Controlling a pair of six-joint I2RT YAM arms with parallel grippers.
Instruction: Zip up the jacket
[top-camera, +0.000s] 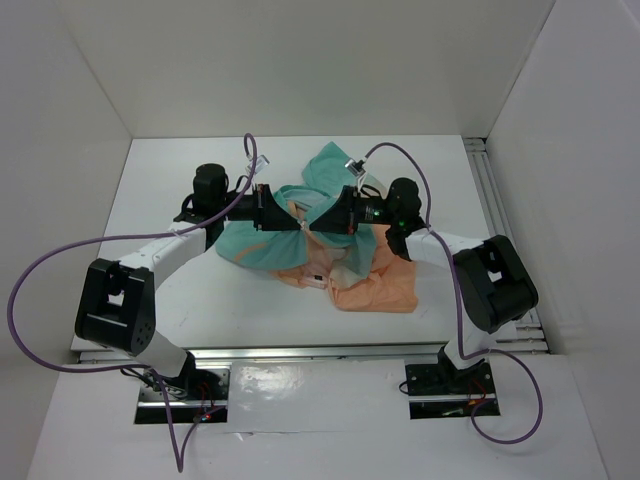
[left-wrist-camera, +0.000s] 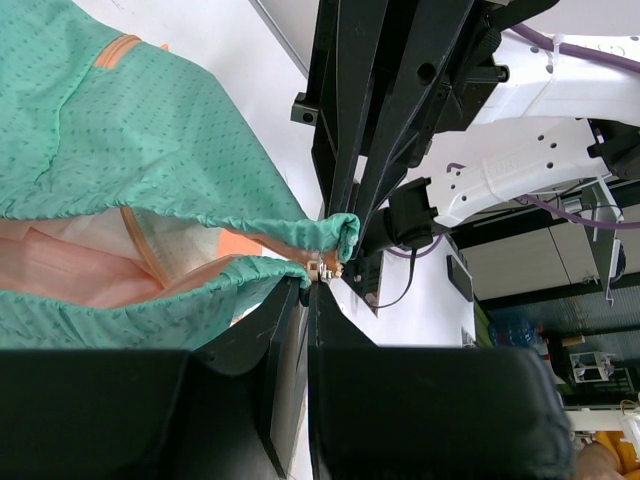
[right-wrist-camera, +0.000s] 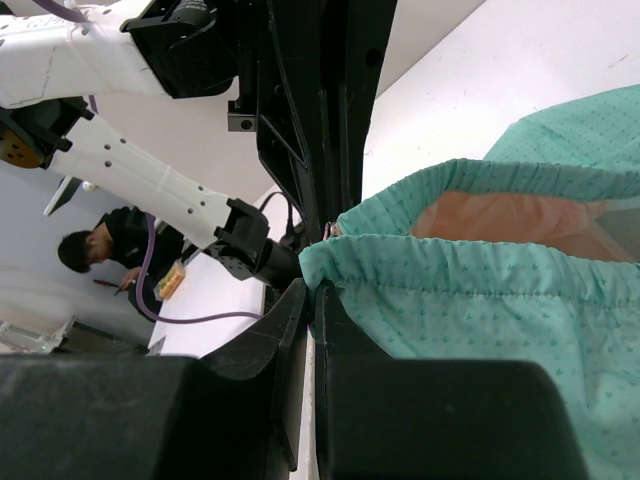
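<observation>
The jacket lies bunched mid-table, teal-green towards the back and peach-orange at the front right. My left gripper and right gripper meet tip to tip above its middle. In the left wrist view the left gripper is shut on the gathered teal hem corner of the jacket, with a small metal zipper piece at its tips. In the right wrist view the right gripper is shut on the other teal hem corner of the jacket. The peach lining shows between the two hems.
White walls enclose the table on three sides. A metal rail runs along its right edge. Purple cables loop from both arms. A small white tag lies on the peach front part.
</observation>
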